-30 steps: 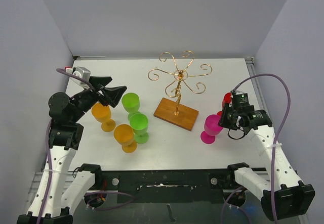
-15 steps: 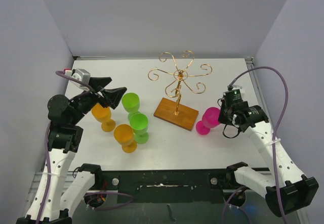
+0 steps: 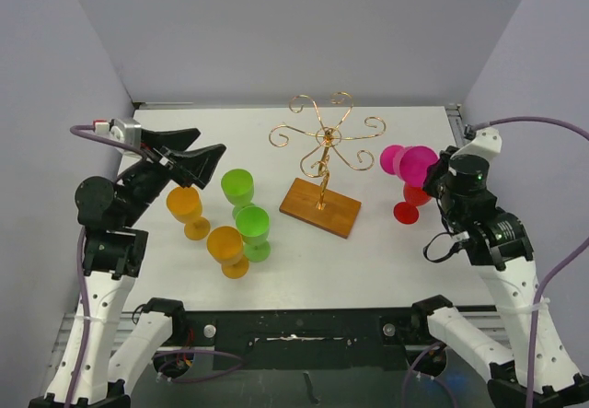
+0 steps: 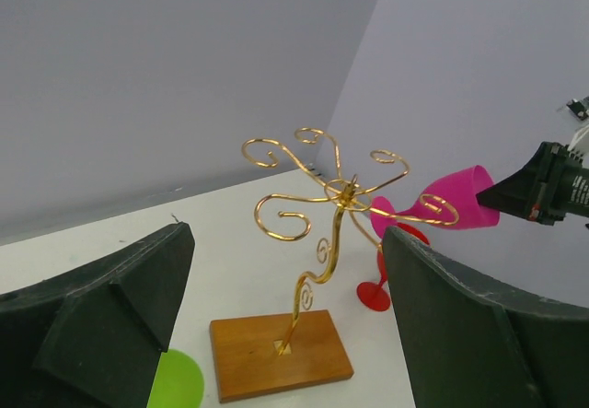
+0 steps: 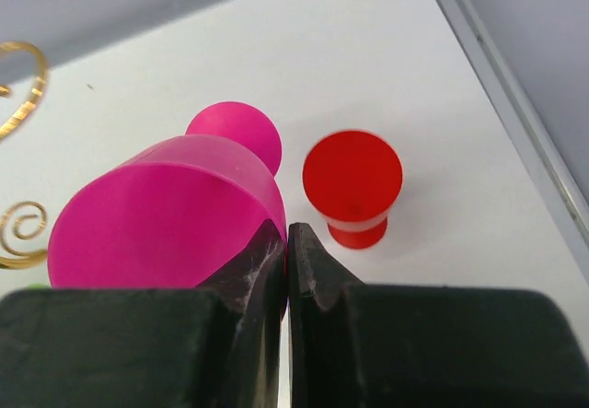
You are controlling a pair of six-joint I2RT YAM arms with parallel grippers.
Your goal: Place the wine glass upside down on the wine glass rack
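Note:
The wine glass is magenta and hangs in the air on its side, right of the wine glass rack, foot pointing left. My right gripper is shut on its rim; in the right wrist view the fingertips pinch the wall of the magenta wine glass. The gold wire rack stands on its wooden base, with the glass just beyond its right arm. My left gripper is open and holds nothing, raised at the left.
A red glass stands on the table below the held glass, also in the right wrist view as the red glass. Two green glasses and two orange glasses stand left of the rack. The table's right edge is close.
My right gripper closed on the magenta glass, lifted it off the table, carried it back and right and tipped it onto its side. The left gripper rose slightly.

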